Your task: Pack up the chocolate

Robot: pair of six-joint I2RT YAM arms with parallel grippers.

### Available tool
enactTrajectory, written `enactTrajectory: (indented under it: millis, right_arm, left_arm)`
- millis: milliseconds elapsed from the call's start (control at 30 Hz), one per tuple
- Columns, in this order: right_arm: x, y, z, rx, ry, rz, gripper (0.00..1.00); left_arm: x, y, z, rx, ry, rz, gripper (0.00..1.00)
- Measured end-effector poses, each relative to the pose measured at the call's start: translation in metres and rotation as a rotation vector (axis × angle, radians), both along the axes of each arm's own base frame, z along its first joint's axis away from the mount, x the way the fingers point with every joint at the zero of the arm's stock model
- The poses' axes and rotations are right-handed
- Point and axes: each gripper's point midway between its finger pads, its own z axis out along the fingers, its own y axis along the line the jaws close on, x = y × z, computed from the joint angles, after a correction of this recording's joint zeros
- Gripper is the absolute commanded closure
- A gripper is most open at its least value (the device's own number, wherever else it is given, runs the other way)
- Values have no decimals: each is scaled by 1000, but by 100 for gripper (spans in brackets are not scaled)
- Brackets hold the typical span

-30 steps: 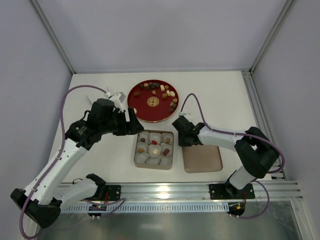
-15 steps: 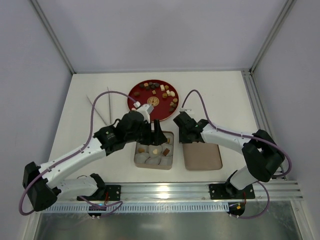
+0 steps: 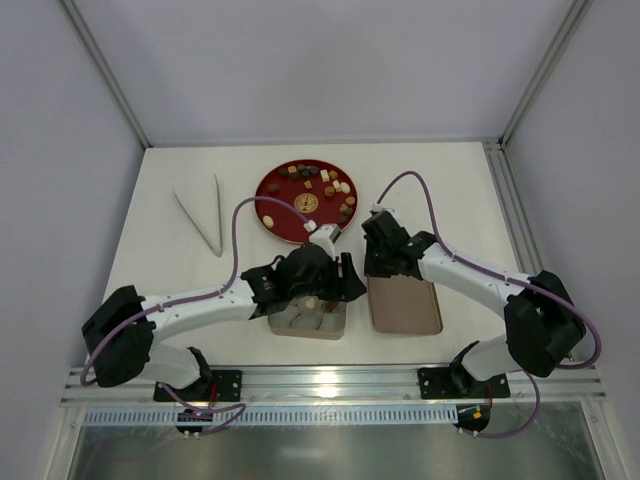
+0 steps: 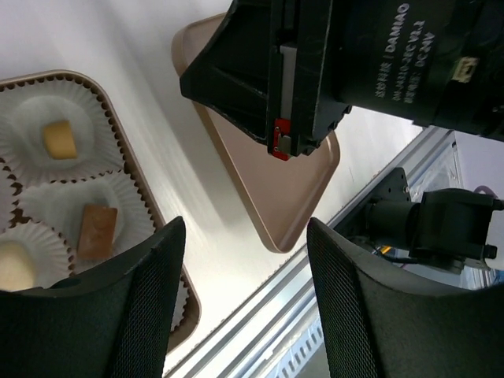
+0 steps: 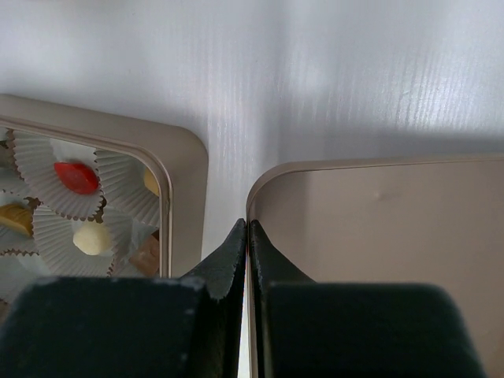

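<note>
The chocolate (image 3: 328,190) is small round and square pieces in dark brown, tan and cream. Most of it is scattered over the far half of a glossy red round plate (image 3: 268,205) with a gold emblem (image 3: 307,203), at the far middle of the tabletop (image 3: 460,190). A few pieces sit in crinkled white paper cups (image 4: 24,126) inside a shallow tan tin (image 5: 185,197) with rounded corners, near the middle of the near edge. Just beside the tin on the right is its flat, smooth tan lid (image 3: 405,305), held up off the tabletop, slightly skewed. Thin pale V-shaped tongs (image 3: 217,212) lie toward the far left.

The left arm (image 3: 200,310) stretches low from the near left corner across to the tin, its wrist covering most of it. The left jaws, with black mesh-textured pads, stand partly open with nothing between them, above the strip between the tin and the lid.

The right arm (image 3: 470,272) bends in from the near right. The right jaws are pressed fully together at the lid's far left corner, where the lid's thin rim runs into the seam between them.

The tabletop is matte white, enclosed by pale grey walls, with an aluminium rail (image 3: 340,380) along the near edge.
</note>
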Motion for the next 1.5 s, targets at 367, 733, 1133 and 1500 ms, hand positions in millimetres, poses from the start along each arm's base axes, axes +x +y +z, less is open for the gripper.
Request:
enactTrajectory:
  millis: [367, 733, 1133, 1500]
  right_arm:
    - [4, -4, 6, 72, 27, -15, 96]
    - [5, -2, 14, 130, 33, -7, 96]
    - [3, -1, 13, 154, 52, 1, 96]
    - [3, -3, 20, 167, 33, 8, 96]
  left_arm:
    - [-1, -34, -36, -3, -10, 50, 41]
    - [1, -50, -66, 16, -2, 59, 41]
    - [5, -71, -61, -40, -47, 35, 53]
    - [7, -72, -68, -34, -46, 46, 74]
